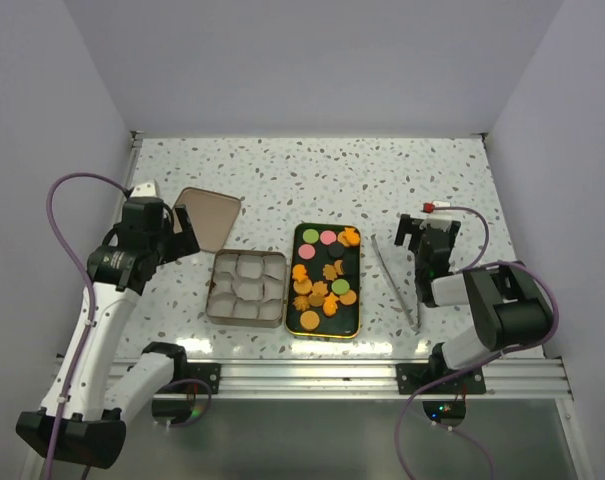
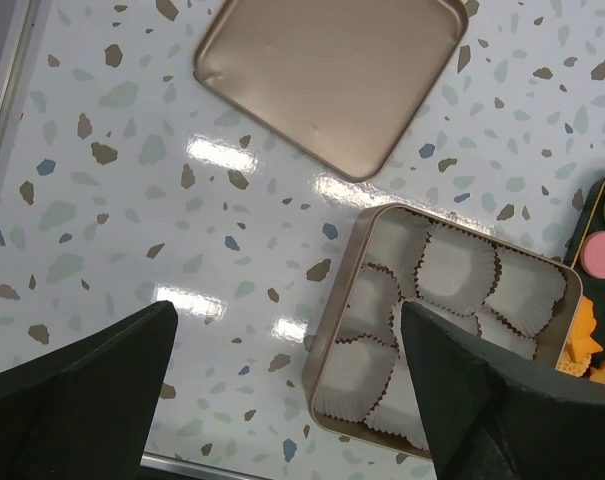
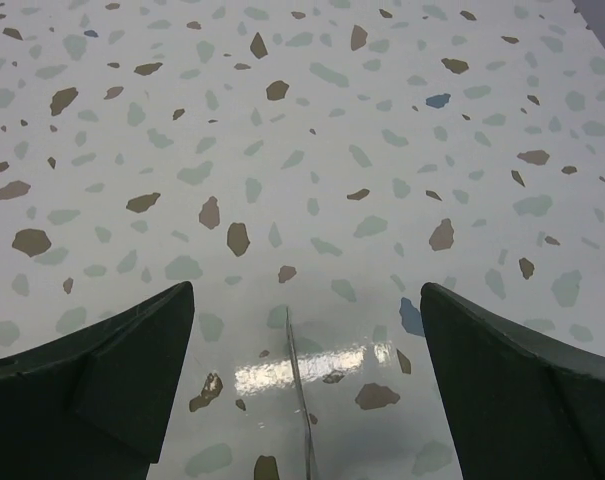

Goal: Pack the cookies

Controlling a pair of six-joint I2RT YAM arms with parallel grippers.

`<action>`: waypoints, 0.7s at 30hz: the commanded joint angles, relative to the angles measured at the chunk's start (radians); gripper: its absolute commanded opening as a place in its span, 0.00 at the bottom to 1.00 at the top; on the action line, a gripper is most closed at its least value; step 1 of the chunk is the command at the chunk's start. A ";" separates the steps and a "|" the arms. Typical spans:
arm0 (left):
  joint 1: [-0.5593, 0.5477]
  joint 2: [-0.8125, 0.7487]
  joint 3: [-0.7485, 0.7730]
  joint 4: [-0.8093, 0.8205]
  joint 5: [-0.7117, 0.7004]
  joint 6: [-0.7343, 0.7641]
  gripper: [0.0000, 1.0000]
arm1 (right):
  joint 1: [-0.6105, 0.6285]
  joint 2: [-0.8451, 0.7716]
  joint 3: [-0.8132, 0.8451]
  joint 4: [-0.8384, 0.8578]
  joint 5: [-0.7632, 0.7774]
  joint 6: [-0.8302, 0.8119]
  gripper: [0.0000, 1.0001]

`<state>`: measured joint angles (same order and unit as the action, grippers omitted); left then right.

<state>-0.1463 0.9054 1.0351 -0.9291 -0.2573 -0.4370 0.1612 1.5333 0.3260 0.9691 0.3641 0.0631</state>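
- Here, both arms rise from the near rail. The left gripper (image 1: 179,236) hangs over the table's left side, jaws wide apart and holding nothing.
- The right gripper (image 1: 420,236) is low, its jaws also spread, with the thin metal tongs (image 1: 397,283) just beside it.
- Between the arms, the cookies (image 1: 324,280) lie in a black tray (image 1: 350,318), just right of the tin (image 1: 212,295).
- Farther back, the lid (image 1: 207,215) lies flat, and the speckled table (image 1: 382,170) runs on to the back wall.
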 commanded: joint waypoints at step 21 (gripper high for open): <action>-0.003 -0.175 -0.043 0.047 0.130 -0.055 1.00 | -0.003 -0.594 0.548 -1.099 -0.341 0.166 0.99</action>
<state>-0.1463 0.7349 1.0206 -0.9226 -0.2081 -0.4717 0.1570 0.9981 0.8154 0.1940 0.1707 0.1120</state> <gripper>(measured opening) 0.998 0.986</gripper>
